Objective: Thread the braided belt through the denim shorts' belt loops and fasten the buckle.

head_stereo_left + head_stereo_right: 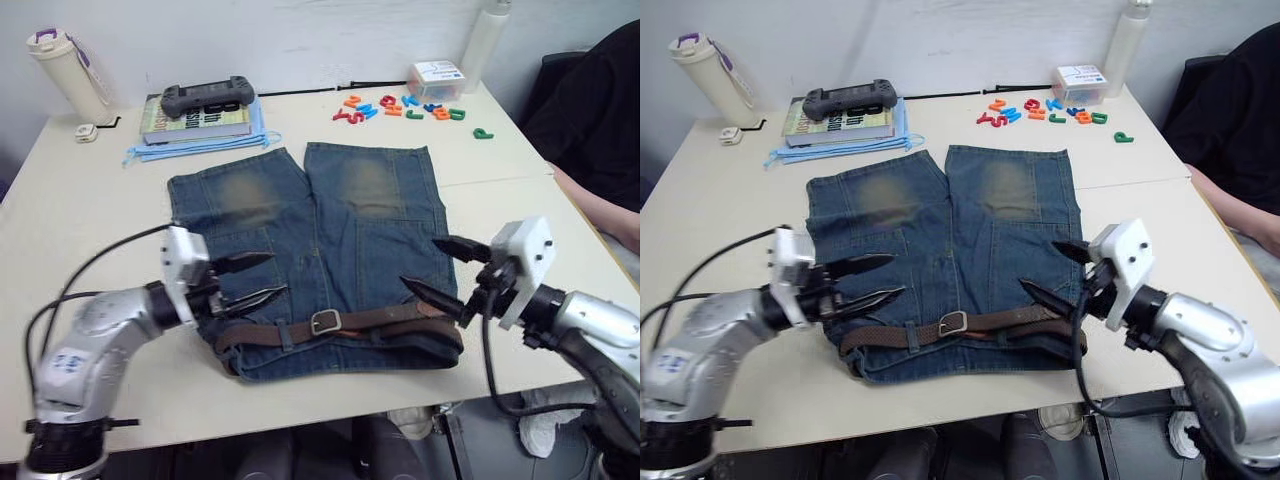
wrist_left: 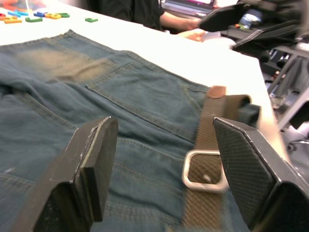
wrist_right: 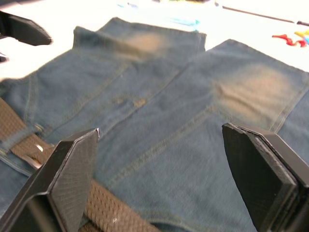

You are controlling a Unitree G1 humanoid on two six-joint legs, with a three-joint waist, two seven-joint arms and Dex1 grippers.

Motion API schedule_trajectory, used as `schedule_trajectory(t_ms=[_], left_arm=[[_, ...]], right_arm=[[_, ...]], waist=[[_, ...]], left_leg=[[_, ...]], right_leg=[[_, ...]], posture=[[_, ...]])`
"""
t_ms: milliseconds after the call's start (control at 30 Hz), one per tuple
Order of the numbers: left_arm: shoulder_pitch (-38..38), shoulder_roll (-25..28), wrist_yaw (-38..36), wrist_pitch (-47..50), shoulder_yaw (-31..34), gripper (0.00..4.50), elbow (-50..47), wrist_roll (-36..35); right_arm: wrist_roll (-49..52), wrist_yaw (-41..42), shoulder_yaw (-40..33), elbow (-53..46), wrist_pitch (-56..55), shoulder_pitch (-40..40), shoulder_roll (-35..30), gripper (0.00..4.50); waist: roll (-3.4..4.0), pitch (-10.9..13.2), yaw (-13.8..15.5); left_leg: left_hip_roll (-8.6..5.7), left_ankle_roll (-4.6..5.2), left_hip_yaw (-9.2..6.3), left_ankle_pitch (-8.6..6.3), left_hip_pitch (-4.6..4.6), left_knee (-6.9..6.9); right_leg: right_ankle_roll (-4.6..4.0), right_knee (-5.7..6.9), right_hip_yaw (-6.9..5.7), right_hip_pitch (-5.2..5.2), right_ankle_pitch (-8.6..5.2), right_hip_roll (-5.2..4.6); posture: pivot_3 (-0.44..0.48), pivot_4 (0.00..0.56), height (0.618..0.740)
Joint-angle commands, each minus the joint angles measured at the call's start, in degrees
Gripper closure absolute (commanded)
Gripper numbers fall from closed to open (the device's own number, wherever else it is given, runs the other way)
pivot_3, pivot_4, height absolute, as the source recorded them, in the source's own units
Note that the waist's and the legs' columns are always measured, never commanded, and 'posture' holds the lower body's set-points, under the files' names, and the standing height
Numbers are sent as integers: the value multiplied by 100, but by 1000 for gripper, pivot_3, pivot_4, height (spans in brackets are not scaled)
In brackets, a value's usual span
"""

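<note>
The denim shorts (image 1: 310, 250) lie flat on the table, waistband toward me. The braided belt (image 1: 380, 322) runs along the waistband under the belt loops (image 1: 287, 334), with its silver buckle (image 1: 325, 322) near the middle. A tan leather end (image 2: 217, 91) rests on the strap past the buckle. My left gripper (image 1: 258, 280) hovers open just above the shorts' left waist corner. At the right end of the belt, my right gripper (image 1: 448, 270) is open too, above the fabric. Nothing sits between either pair of fingers.
A book with a black game controller (image 1: 207, 96) on it lies at the back left, over blue sheets. A white bottle (image 1: 66, 72) stands at the far left corner. Coloured letters (image 1: 400, 108) and a small box (image 1: 437, 78) are at the back right. A person's arm (image 1: 600, 215) rests beside the table's right edge.
</note>
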Motion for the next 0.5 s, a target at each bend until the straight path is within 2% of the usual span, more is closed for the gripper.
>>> schedule_trajectory(t_ms=[33,233,500], left_arm=[[12,294,115,444,497,1004,-422,-703],[146,191,405,201,474,1004,-447,-514],[270,98,514,5,321,1004,-525,-463]], right_arm=[[677,261,-454,90,-133,-187,-176,139],[379,346,-38,449,-546,70,-360,139],[331,282,91,612,-804,182,-465,139]], waist=[[-1,2,16],[-1,2,8],[-1,3,5]], left_leg=[[0,2,-2,0,-2,0],[-1,-6,-3,7,-4,-2],[0,-7,4,7,-8,-3]], right_leg=[[0,-4,0,1,4,-1],[0,-11,4,-1,5,-1],[0,-14,11,-7,6,1]], posture=[[0,150,730],[0,150,730],[0,150,730]])
